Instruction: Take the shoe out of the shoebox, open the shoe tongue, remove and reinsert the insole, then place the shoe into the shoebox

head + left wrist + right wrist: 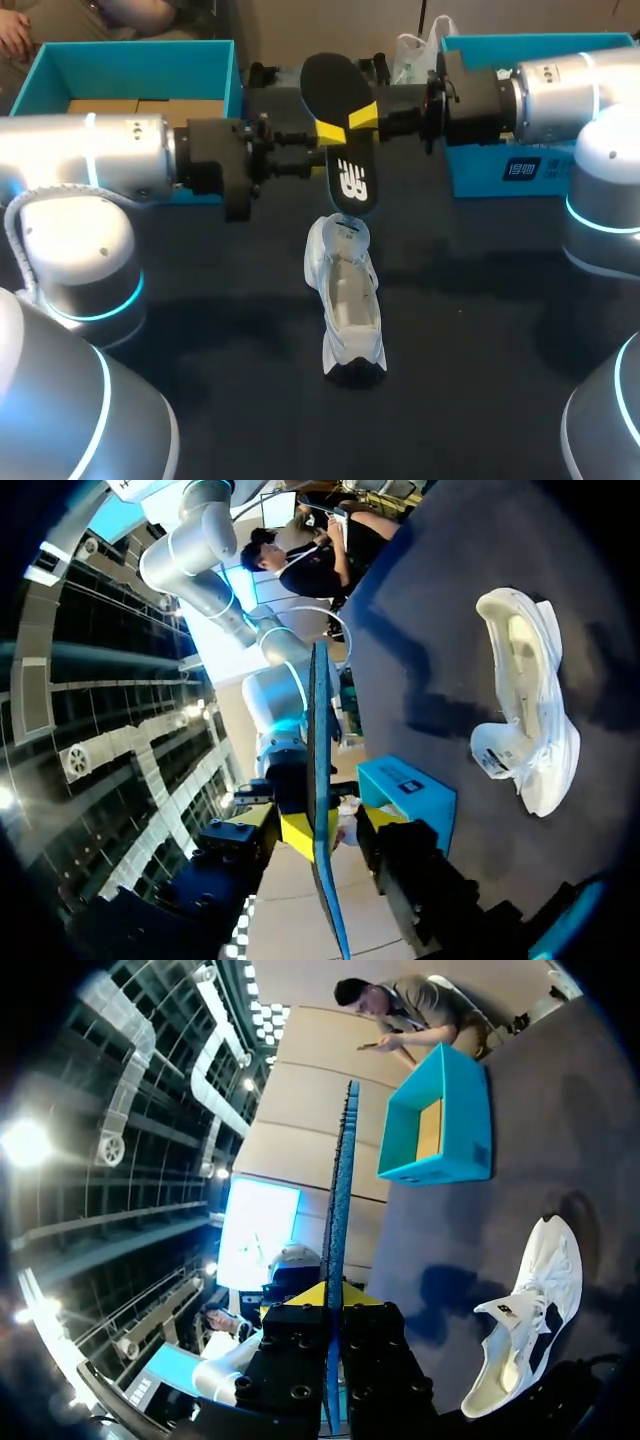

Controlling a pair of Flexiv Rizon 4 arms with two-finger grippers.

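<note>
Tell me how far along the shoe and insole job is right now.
Done: the white sneaker lies out on the dark table, opened up and empty inside. In hand: the right gripper holds the black insole above it. Remaining: reinsert the insole, then return the sneaker to the teal shoebox.

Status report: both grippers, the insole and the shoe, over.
Right fingers shut on flat black insole, held in air. Left fingers open, straddling it. White mesh sneaker lies on dark table. Nothing blocks it.
</note>
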